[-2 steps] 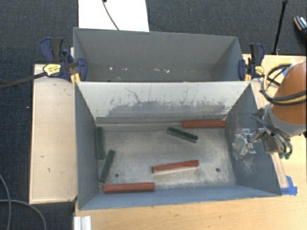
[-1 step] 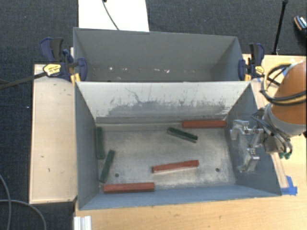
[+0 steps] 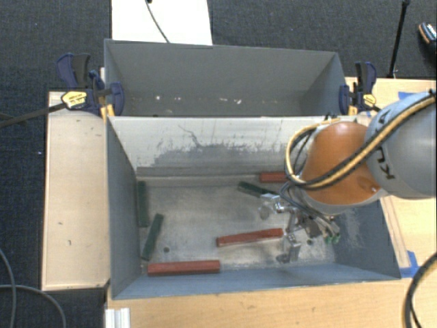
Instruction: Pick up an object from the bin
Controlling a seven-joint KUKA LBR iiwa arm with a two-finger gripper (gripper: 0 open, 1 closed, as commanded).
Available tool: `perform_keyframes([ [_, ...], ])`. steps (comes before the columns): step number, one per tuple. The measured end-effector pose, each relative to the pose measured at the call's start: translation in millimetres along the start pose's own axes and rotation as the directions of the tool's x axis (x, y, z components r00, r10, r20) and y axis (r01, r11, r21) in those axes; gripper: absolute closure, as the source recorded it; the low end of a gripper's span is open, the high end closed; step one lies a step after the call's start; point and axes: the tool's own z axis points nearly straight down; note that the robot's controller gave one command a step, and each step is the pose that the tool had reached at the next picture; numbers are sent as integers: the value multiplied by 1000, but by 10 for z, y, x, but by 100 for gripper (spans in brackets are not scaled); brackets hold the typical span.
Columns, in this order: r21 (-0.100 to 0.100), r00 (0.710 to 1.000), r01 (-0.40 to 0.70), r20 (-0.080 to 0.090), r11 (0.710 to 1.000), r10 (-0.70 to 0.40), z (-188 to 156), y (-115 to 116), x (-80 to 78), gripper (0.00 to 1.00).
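Gripper (image 3: 289, 246) low at right end of red-brown stick (image 3: 249, 238), can't tell how open or whether holding; end grab might let stick swing loose.

Grey bin (image 3: 123, 203) with whitish scratches streaking its back wall and pale speckling on its floor. Red-brown front-edge stick (image 3: 183, 267), red-brown central stick (image 3: 249, 238) and red-brown back-wall stick (image 3: 273, 177); dark green left-wall sticks (image 3: 141, 203), and a dark green rear stick (image 3: 254, 189). Orange cover (image 3: 338, 169) crossed by black and yellow cables (image 3: 289, 157), grey arm (image 3: 410, 149) lettered black, silvery gripper (image 3: 292, 250).
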Motion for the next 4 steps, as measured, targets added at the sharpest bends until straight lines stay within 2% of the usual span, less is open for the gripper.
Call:
perform_keyframes([
  [1, 4, 999, 49, 8, 999, -49, 254, 121, -246, 0],
  [2, 6, 999, 49, 8, 999, -49, 241, 110, -240, 100],
  [3, 6, 999, 52, 8, 999, -52, 241, 110, -242, 0],
  [4, 6, 998, 54, 8, 999, -54, 241, 110, -240, 100],
])
